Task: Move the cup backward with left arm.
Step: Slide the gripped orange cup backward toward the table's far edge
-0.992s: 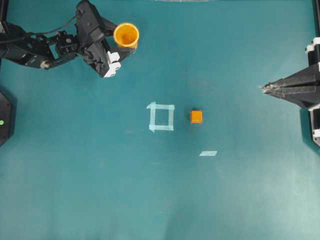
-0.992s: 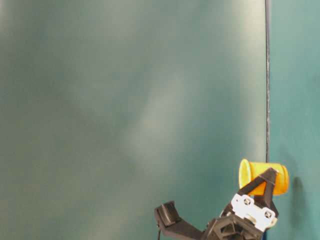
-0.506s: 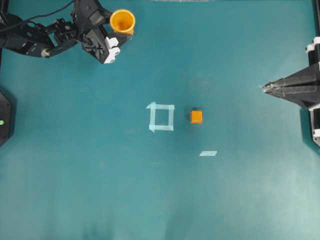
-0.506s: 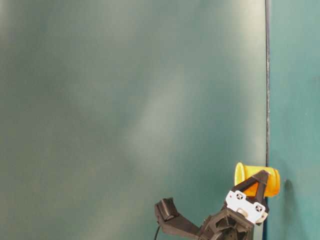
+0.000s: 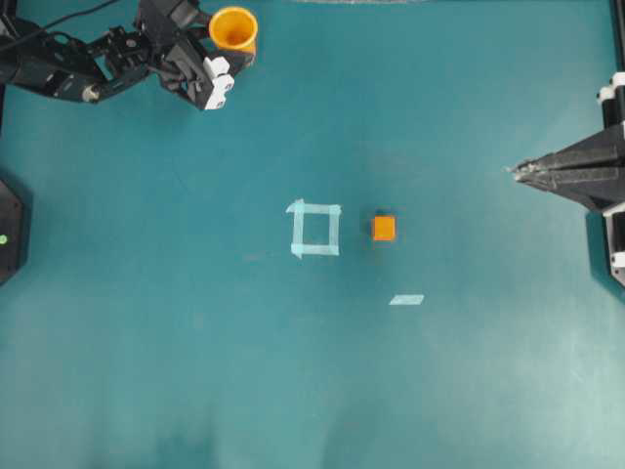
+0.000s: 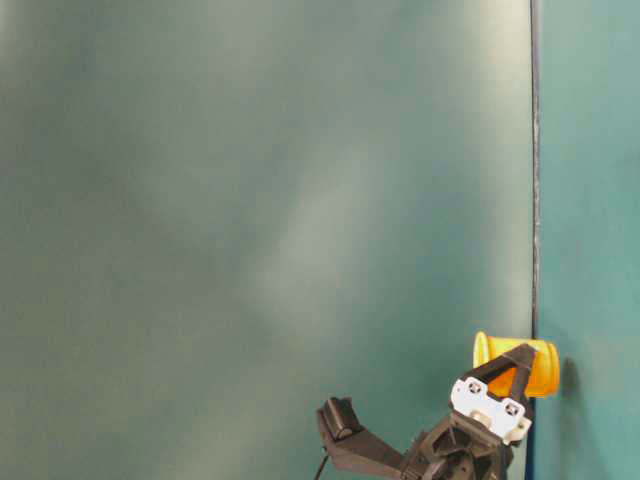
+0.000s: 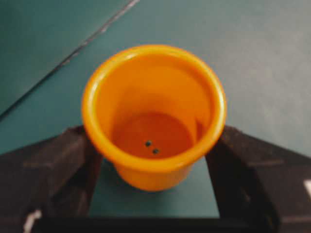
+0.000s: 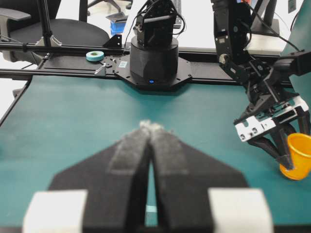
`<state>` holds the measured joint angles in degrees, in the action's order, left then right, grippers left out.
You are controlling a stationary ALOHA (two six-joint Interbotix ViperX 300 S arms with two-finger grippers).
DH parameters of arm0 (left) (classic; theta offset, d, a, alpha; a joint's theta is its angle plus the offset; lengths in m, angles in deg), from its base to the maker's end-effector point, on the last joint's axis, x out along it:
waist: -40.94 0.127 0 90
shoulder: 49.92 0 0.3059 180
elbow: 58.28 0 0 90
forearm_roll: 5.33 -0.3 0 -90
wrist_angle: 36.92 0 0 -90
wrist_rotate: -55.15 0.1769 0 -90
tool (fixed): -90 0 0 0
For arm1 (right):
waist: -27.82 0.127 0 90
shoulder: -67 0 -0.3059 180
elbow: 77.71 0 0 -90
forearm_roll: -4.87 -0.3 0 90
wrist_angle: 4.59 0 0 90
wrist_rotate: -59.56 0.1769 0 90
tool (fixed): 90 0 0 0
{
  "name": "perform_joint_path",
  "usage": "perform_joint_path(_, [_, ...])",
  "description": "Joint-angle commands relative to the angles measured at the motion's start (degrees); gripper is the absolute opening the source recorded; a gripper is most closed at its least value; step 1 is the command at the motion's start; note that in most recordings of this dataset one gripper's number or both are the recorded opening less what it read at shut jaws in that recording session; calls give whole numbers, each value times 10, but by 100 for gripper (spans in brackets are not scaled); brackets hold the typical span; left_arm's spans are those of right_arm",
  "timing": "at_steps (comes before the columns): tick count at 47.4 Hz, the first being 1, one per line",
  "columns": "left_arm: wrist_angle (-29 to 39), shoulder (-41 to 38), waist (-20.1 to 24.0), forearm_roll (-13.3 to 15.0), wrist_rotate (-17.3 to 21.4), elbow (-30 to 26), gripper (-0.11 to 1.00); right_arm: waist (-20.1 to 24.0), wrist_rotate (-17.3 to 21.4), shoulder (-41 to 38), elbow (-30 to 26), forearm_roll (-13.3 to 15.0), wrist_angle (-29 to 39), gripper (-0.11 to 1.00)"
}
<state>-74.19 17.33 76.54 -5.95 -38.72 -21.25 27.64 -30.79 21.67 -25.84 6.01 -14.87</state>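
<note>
The yellow-orange cup (image 5: 233, 28) stands upright at the far left back of the table, close to the back edge. My left gripper (image 5: 234, 47) is shut on the cup, with one black finger (image 7: 58, 165) on each side of its wall (image 7: 153, 107). The cup and left gripper also show in the table-level view (image 6: 545, 368) and in the right wrist view (image 8: 299, 155). I cannot tell whether the cup's base touches the table. My right gripper (image 5: 513, 172) is shut and empty at the right edge, its tips pressed together (image 8: 151, 127).
A small orange cube (image 5: 384, 228) sits mid-table beside a pale tape square (image 5: 314, 229). A tape strip (image 5: 406, 300) lies in front of it. The seam where table meets back wall (image 7: 73, 51) runs just behind the cup. A black base (image 5: 8, 230) sits at the left edge.
My left gripper has carried the cup further toward the back edge of the table and slightly left. The right arm, cube and tape have not moved.
</note>
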Motion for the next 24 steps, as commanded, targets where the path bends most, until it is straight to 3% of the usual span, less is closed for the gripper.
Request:
perform_joint_path(1, [-3, 6, 4, -2, -4, -18, 64, 0, -1, -4, -18, 0, -3, 0])
perform_joint_path(24, [-3, -6, 9, -2, -6, -31, 64, 0, -1, -4, -19, 0, -3, 0])
